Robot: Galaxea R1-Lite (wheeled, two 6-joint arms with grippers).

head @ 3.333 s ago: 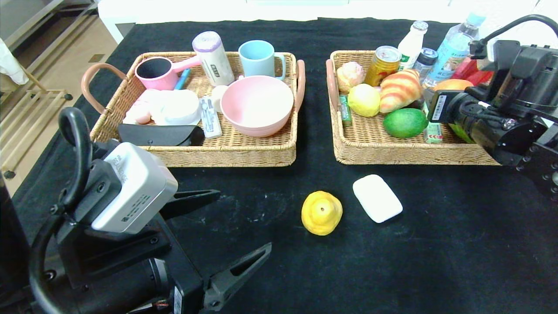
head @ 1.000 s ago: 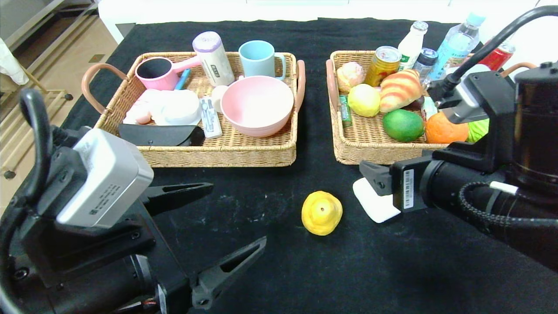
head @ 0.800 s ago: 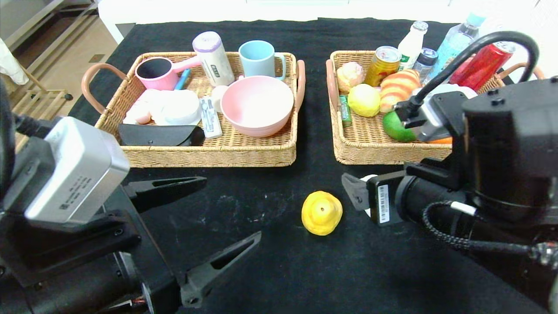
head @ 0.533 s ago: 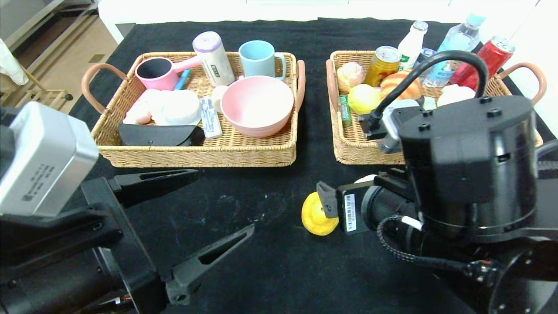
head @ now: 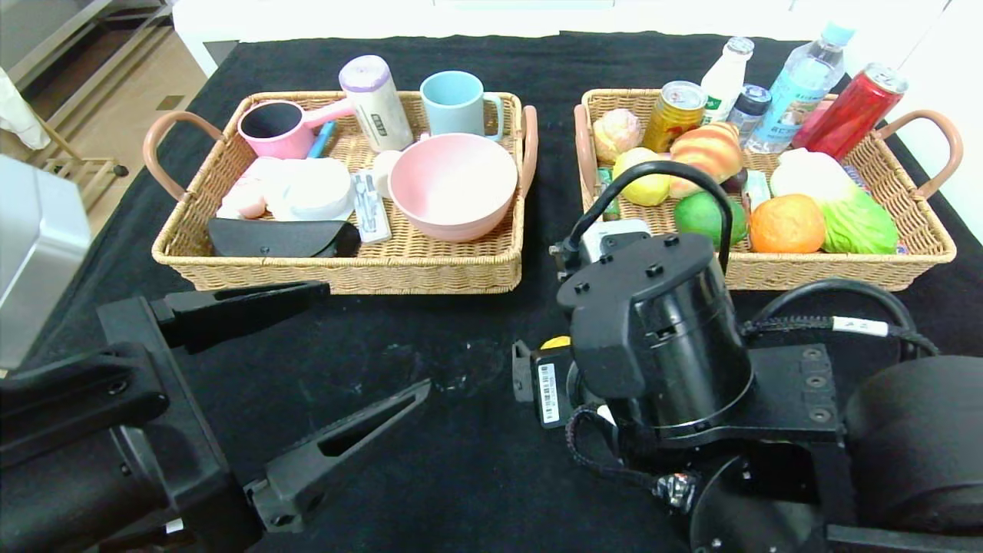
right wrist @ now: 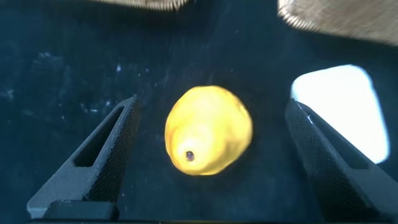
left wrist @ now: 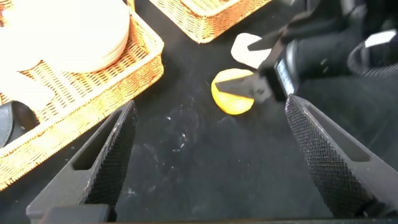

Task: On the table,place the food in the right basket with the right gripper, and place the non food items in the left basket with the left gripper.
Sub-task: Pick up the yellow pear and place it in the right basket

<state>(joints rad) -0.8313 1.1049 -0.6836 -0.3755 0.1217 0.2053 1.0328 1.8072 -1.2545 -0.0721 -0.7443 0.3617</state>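
1. The yellow pear (right wrist: 208, 130) is probably light, a bit slick and bumpy, so I'd be pinching across its fat middle.
2. It's lumpy and bright yellow, with a dark stem dimple.
3. It's sitting on the black tabletop (head: 476, 461), between the spread fingers of the right end effector (right wrist: 214, 155), which is hovering empty.
4. The white soap bar (right wrist: 339, 109) is lying just beside it; from the head view both are mostly hidden.
5. The left end effector (head: 307, 369) is waiting wide open nearby.

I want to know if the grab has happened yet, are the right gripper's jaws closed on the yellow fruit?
No, in the right wrist view the right gripper has its jaws spread wide either side of the yellow fruit, touching neither.
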